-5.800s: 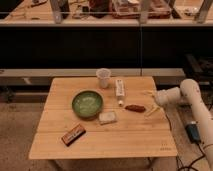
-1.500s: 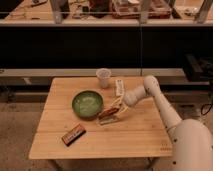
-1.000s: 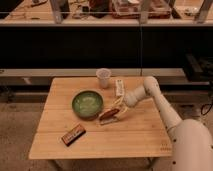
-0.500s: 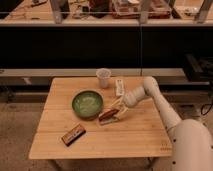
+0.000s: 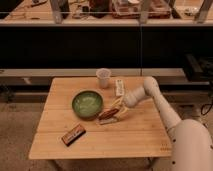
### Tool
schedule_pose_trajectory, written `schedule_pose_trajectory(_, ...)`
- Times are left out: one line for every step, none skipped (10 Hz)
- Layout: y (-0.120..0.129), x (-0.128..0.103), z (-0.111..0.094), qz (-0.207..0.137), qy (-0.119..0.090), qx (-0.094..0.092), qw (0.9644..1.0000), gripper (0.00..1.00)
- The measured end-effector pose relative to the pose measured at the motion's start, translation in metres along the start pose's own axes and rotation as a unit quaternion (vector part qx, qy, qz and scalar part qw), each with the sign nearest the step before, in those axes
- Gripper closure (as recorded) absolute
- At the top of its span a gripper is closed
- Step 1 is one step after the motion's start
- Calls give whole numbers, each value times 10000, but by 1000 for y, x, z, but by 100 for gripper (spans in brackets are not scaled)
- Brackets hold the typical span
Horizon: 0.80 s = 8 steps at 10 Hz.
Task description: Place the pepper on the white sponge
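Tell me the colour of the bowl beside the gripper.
Green, seen in the camera view: the bowl sits left of the gripper, which is over the pepper.

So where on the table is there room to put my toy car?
On the table, bare wood lies right of the brown bar along the front edge, and left of the green bowl. It's crowded mid-table: the gripper, pepper, white sponge, cup and bottle.
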Motion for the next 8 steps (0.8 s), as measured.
schedule_pose_trajectory(1,2,0,17,18,5,10000,20)
schedule_pose_trajectory(1,4,0,29,36,12,10000,20)
schedule_pose_trajectory(2,5,-2,40,67,24,10000,20)
schedule_pose_trajectory(2,6,-5,37,123,19,9999,20)
schedule_pose_trajectory(2,6,-12,12,236,35,9997,20)
schedule_pose_trajectory(3,10,-26,-45,550,20,9985,20)
schedule_pose_trajectory(4,14,-38,-84,871,10,9962,20)
schedule_pose_trajectory(6,18,-58,-135,1340,9,9909,20)
